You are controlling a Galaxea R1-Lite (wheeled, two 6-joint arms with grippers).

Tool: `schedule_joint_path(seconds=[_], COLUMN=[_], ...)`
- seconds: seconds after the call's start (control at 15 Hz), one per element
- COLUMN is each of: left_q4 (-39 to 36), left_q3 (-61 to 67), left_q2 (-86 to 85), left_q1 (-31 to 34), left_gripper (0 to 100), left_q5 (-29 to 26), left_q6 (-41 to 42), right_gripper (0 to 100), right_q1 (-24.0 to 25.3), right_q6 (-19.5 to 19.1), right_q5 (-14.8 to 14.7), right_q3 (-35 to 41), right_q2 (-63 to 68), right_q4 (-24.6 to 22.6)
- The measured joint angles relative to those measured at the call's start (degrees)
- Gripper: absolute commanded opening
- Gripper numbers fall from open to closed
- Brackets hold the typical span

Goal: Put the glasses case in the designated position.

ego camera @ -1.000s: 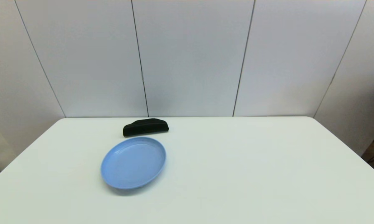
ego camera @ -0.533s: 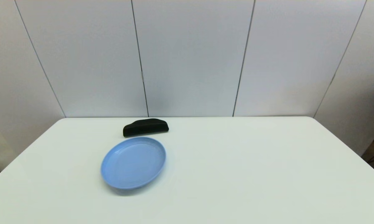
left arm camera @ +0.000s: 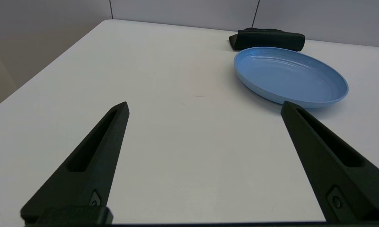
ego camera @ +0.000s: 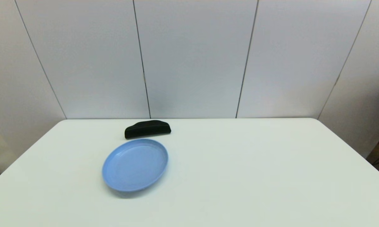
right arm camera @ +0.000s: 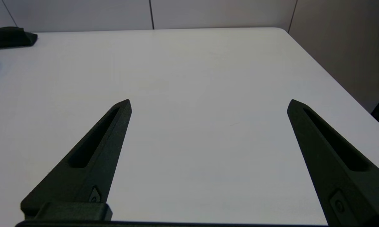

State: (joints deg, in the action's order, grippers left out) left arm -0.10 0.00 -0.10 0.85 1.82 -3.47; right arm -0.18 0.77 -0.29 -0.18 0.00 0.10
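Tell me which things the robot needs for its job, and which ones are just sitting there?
Needed: glasses case; bare table to set it on; open left gripper; open right gripper.
Just there: blue plate.

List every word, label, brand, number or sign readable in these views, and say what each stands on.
None: no readable text in any view.
The glasses case: plain matte black, no visible brand.
The blue plate: bare, no print.
The white table and wall panels: unmarked.
Left gripper and right gripper: fingers carry no lettering.
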Motion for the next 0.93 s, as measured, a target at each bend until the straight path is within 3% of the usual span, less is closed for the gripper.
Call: schedule_joint_path(seconds=[0.93], left_q4=[0.0], left_q3=[0.0], left_q2=[0.0], left_q1=[0.0], left_gripper=[100], left_q5=[0.0], left_q6=[0.0], right_gripper=[100], right_q1=[0.0], right_q6=[0.2], right_q5=[0.0], right_q3=[0.1], right_q2=[0.0], right_q4=[-0.3])
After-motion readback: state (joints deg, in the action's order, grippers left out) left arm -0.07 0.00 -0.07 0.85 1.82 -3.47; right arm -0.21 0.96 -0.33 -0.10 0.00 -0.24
